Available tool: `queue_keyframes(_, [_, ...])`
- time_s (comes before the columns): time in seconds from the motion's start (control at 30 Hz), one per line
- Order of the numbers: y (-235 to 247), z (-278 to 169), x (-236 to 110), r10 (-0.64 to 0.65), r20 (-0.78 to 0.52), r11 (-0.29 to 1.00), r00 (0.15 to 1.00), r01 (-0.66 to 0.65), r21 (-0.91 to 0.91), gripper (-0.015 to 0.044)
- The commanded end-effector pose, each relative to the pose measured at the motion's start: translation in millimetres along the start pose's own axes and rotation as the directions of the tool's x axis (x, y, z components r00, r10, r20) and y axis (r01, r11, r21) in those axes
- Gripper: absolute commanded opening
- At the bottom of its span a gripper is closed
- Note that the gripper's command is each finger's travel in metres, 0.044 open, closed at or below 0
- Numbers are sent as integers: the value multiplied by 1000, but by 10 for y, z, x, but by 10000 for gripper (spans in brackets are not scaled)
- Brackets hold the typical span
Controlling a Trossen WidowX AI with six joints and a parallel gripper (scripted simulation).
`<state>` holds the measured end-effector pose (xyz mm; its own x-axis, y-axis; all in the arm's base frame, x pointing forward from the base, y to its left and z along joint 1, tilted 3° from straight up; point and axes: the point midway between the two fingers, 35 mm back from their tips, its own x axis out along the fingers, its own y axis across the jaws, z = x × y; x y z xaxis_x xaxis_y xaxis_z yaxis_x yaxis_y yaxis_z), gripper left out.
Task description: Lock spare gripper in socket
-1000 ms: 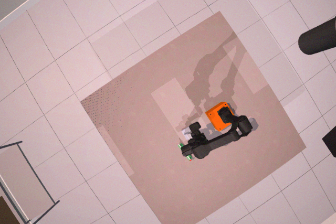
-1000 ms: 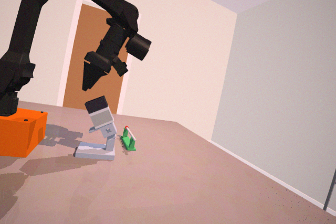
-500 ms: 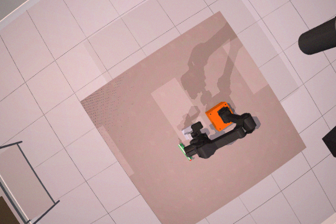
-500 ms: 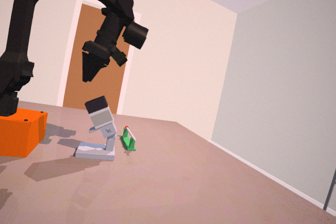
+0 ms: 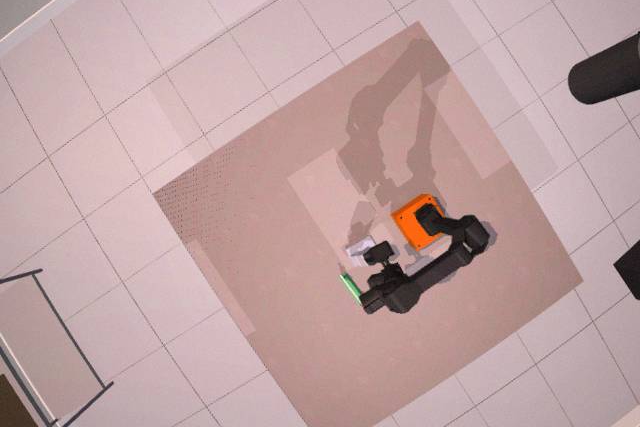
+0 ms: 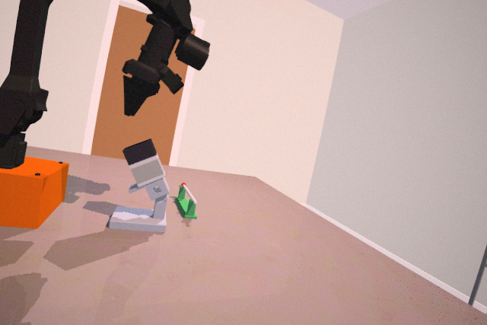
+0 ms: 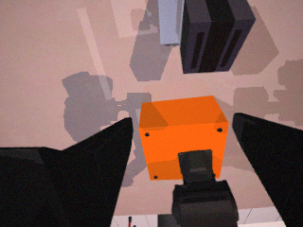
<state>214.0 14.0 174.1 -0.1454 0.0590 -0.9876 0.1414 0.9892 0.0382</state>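
Note:
The grey mount [image 6: 135, 221] [image 5: 358, 247] [image 7: 169, 21] stands on the table. The spare gripper [image 6: 144, 162] [image 5: 381, 251] [image 7: 215, 35], grey with a dark top, sits tilted in the mount's socket. The lock pin [image 6: 189, 192] [image 5: 351, 288], a pale rod with a red head, lies on top of a green rack [image 6: 184, 205] just right of the mount. My gripper [image 6: 131, 110] [image 7: 182, 121] hangs well above the spare gripper, fingers pointing down. It is open with nothing between the fingers.
The arm's orange base block [image 6: 27, 191] [image 5: 408, 220] [image 7: 189, 142] stands left of the mount. A brown door [image 6: 113, 125] is in the back wall. A metal frame [image 5: 67, 329] and a dark cylinder [image 5: 604, 76] stand off the table.

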Motion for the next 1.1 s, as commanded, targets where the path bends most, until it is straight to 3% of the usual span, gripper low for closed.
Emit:
queue_keyframes(0.0, [426, -20, -30, 10, 5, 1000, 1000, -10, -8, 230])
queue_keyframes(0.07, [637, -69, -35, 12, 3, 1000, 1000, -12, -9, 180])
queue_keyframes(0.27, [713, -73, -34, 11, 5, 1000, 1000, -11, -24, 180])
queue_keyframes(0.43, [758, 407, 38, -48, 70, 913, 996, 72, -401, 180])
queue_keyframes(0.57, [788, 839, 132, -104, 126, 701, 986, 163, -694, 180])
queue_keyframes(0.73, [818, 1317, 263, -176, 185, 293, 967, 231, -928, 180])
queue_keyframes(0.93, [831, 1678, 396, -232, 229, -71, 946, 218, -973, 180])
queue_keyframes(1.07, [832, 1727, 416, -239, 234, -121, 942, 211, -970, 180])
